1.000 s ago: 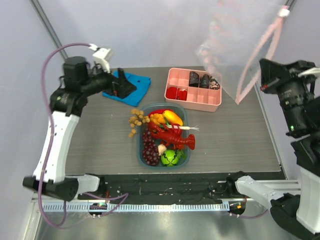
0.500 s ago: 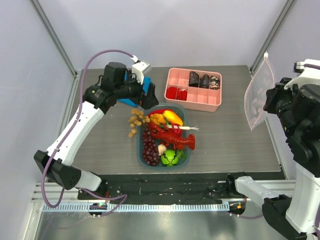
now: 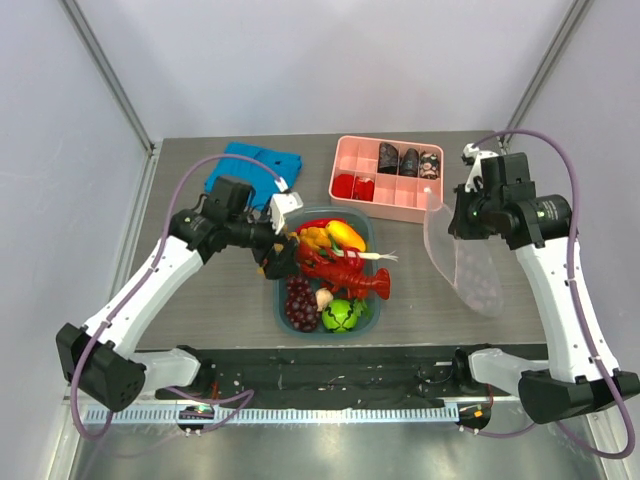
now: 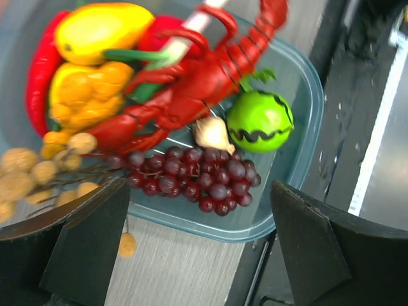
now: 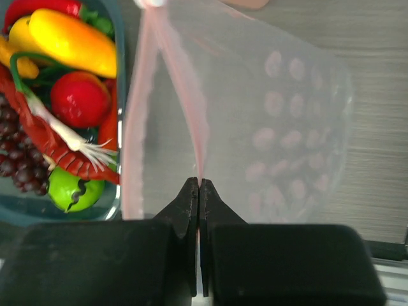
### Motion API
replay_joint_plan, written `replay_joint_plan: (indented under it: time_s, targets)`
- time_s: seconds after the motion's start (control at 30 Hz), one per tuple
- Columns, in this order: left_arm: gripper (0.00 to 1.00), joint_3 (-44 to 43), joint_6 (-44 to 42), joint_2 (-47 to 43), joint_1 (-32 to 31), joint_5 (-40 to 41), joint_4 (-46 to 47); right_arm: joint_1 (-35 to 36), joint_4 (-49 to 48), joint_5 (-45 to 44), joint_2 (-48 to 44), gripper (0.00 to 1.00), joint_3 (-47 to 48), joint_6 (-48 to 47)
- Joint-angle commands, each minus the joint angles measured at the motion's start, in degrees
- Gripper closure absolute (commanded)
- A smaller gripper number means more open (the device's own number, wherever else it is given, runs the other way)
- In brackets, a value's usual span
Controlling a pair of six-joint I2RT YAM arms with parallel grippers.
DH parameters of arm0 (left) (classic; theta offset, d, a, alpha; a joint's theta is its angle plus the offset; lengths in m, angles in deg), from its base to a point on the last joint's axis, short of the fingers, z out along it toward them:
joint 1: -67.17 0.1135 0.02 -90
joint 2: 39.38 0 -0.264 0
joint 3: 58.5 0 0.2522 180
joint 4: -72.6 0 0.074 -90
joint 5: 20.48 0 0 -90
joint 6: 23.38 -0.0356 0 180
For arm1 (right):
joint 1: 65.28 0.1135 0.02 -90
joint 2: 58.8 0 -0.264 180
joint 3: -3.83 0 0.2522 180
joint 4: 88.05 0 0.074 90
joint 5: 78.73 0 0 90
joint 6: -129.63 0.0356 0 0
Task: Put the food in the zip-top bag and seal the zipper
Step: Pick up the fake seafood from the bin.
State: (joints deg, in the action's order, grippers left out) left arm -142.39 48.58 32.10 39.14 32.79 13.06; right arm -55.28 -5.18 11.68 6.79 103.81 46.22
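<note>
Jaws spread and empty, the left gripper [image 3: 277, 257] has dropped over the teal tub's [image 4: 306, 89] left rim. Food [image 3: 343, 272] lies in that tub. Right of the tub, the right gripper [image 5: 199, 185], clenched on the zipper [image 5: 176, 95], has lowered the zip-top bag [image 3: 472, 275]; loading can likely start.

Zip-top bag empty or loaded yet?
Empty: the clear dotted plastic zip-top bag, pinched by the right end effector, shows only table through it.
</note>
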Motion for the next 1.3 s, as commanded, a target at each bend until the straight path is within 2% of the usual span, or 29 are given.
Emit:
replay_joint_plan:
  time_s: [0.0,0.1,0.27,0.3,0.5,0.6,0.8,1.27]
  targets:
    - [0.07,4.4,-11.0,-1.7,-0.1,-6.8,3.4,-0.1,-3.6,7.2,-1.5,0.99,-1.0,1.6]
    - [0.08,5.6,-21.9,0.0,-0.3,-9.9,2.4,-0.2,-3.9,8.5,-1.4,0.99,-1.2,2.2]
    - [0.13,3.5,-34.3,5.4,-1.1,-8.4,0.5,-0.2,-3.6,9.7,-1.0,0.99,-1.8,3.3]
    - [0.14,2.9,-39.2,7.1,-1.2,-7.7,-0.2,-0.2,-3.5,9.6,-1.1,0.99,-1.8,3.3]
    - [0.23,0.6,-50.9,11.4,-1.8,-7.9,-1.5,-0.4,-3.3,9.4,-1.3,0.99,-2.3,3.4]
    - [0.29,2.0,-50.3,12.0,-3.3,-7.4,3.3,-0.7,-3.1,9.4,-1.1,0.99,-2.1,3.5]
    - [0.34,6.5,-52.2,13.3,-4.7,-3.7,11.3,-1.0,-2.8,9.5,-1.0,0.99,-1.6,3.8]
    - [0.36,6.3,-53.0,18.7,-4.3,-1.2,13.7,-1.3,-2.7,9.9,-1.8,0.99,-2.8,3.7]
